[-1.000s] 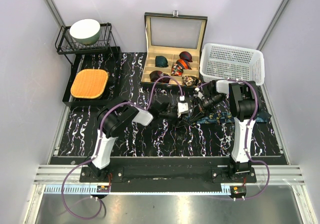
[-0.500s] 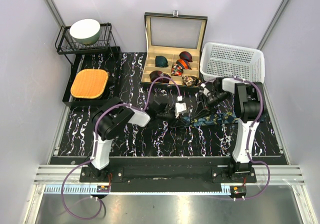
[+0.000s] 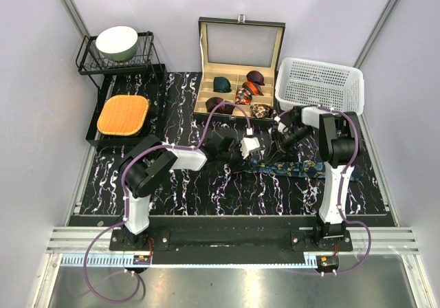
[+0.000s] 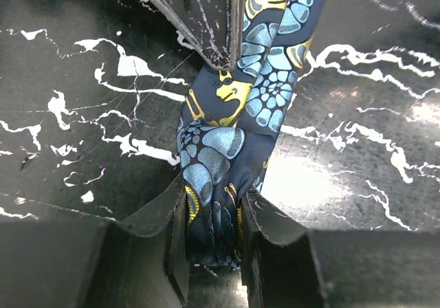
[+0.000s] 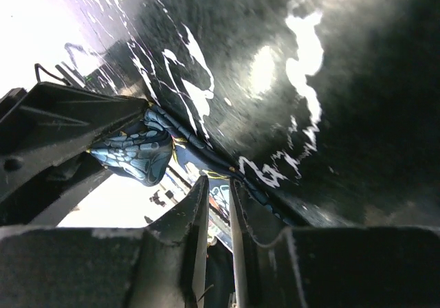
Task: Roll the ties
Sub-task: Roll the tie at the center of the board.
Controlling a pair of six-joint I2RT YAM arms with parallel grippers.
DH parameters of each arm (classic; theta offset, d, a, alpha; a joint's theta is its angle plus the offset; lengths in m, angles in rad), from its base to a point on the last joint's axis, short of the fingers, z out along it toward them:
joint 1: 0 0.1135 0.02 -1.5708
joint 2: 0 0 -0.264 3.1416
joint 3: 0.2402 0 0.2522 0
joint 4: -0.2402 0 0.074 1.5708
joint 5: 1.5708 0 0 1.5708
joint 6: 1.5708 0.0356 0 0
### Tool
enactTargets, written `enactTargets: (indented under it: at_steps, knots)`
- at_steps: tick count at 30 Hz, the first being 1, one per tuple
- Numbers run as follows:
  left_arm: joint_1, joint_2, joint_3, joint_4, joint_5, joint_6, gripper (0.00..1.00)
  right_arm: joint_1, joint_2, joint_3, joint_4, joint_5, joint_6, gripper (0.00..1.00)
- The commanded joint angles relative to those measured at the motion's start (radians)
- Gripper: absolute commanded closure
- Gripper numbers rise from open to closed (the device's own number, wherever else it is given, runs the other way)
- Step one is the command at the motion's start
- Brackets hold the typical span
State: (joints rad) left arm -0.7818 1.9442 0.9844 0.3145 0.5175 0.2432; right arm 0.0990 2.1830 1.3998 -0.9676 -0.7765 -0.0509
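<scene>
**The left gripper holds the navy tie at the table centre**

The tie [image 3: 302, 168] lies on the black marble table [image 3: 206, 191]. It runs as a long flat strip from the centre toward 3 o'clock. It is dark navy with a teal and gold pattern.

In the left wrist view, the left gripper [image 4: 213, 243] is closed on the tie's near end. The fabric there is bunched and folded between the 2 fingers [image 4: 175, 246]. From this end the strip goes up toward 12 o'clock in that view, and it passes along a finger of the other arm.

In the right wrist view, the right gripper [image 5: 218, 225] has its jaws drawn narrow, with the tie strip passing beyond their tips. The left gripper's bunch of fabric shows at about 10 o'clock from it.

In the top view the 2 grippers meet just beside each other at the centre.

At 12 o'clock on the table, an open box [image 3: 240, 43] holds coiled ties [image 3: 222, 84] in its compartments. A white basket [image 3: 320, 84] is at 2 o'clock. At 10 o'clock a bowl [image 3: 117, 42] sits on a wire rack [image 3: 148, 53], with an orange mat [image 3: 124, 114] nearer.
</scene>
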Motion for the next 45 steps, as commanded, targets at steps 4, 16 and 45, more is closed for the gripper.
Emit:
enactTargets:
  at_steps: [4, 16, 45]
  knots:
    - [-0.039, 0.025, 0.074, -0.392, -0.197, 0.188, 0.98, 0.022, 0.041, 0.074, 0.043, 0.111, -0.05, 0.75]
    - [-0.074, 0.07, 0.122, -0.575, -0.251, 0.217, 0.94, 0.044, -0.187, -0.102, 0.176, -0.25, 0.124, 0.44]
    - [-0.022, 0.052, 0.054, -0.346, -0.056, 0.055, 0.52, 0.12, -0.063, -0.182, 0.294, 0.036, 0.071, 1.0]
